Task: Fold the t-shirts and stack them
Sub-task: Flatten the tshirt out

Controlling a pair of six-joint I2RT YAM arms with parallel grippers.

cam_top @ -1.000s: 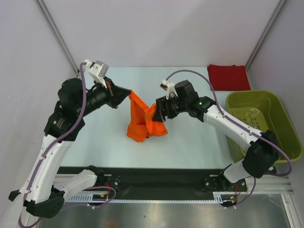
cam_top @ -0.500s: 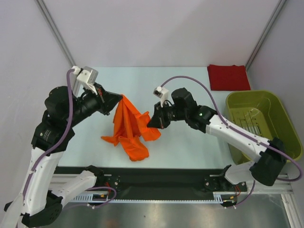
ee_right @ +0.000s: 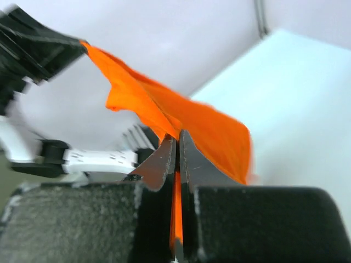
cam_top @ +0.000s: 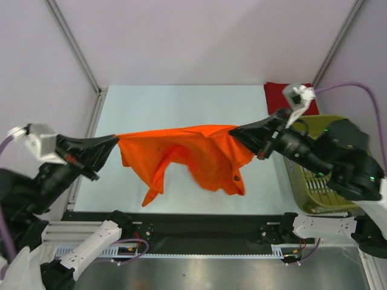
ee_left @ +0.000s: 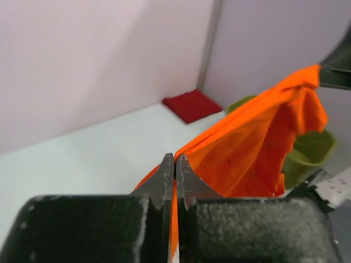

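Observation:
The orange t-shirt (cam_top: pixel 187 151) hangs stretched in the air above the table between both arms. My left gripper (cam_top: pixel 113 141) is shut on its left edge, with orange cloth (ee_left: pixel 247 153) pinched between the jaws (ee_left: pixel 175 159). On the other side my right gripper (cam_top: pixel 233 133) is shut on the shirt's right edge, the fabric (ee_right: pixel 164 109) spreading away from its tips (ee_right: pixel 176 136). The dark red t-shirt (cam_top: pixel 290 96) lies folded at the table's back right corner, also visible in the left wrist view (ee_left: pixel 192 105).
An olive-green plastic basket (cam_top: pixel 357 151) stands at the right side of the table, partly behind my right arm. The pale table top (cam_top: pixel 175 106) lies under the hanging shirt. Frame posts rise at the back corners.
Both arms have swung wide apart and upward, pulling the bunched orange shirt off the table into a taut spread. The right gripper has shut on the shirt's edge.

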